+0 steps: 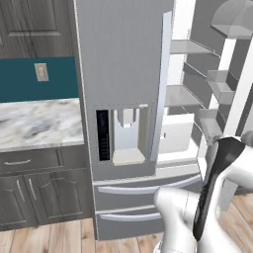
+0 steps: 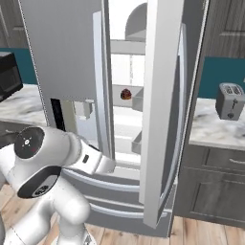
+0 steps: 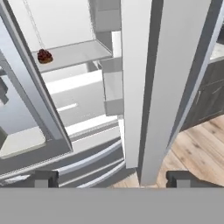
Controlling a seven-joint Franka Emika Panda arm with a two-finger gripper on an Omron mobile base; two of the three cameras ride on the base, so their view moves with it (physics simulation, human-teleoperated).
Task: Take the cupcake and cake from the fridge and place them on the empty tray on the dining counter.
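One door of the tall grey stainless-steel fridge [image 2: 67, 52] stands swung out, and its edge [image 3: 148, 87] sits between my two-finger gripper [image 3: 113, 178] and the white interior. In the hand view the two dark tips stand wide apart at either side of that door edge, gripping nothing, so I read the pincer as open and free of the door.

I see the small round dark brown cake with reddish bits on top [image 2: 126, 94] resting on a white shelf [image 3: 72, 54] inside, toward the far-left of the hand view [image 3: 44, 56]. I cannot make out the pink-frosted cupcake from here.

My judgement is that the step in hand is moving off the door and reaching in for the cake. To do it well, I want to draw the hand clear of the door edge first, then swing around it into the gap rather than across it. I should come in level with the shelf, fingers kept spread, and close only once the cake sits between them. The door panel looks like the main collision risk.
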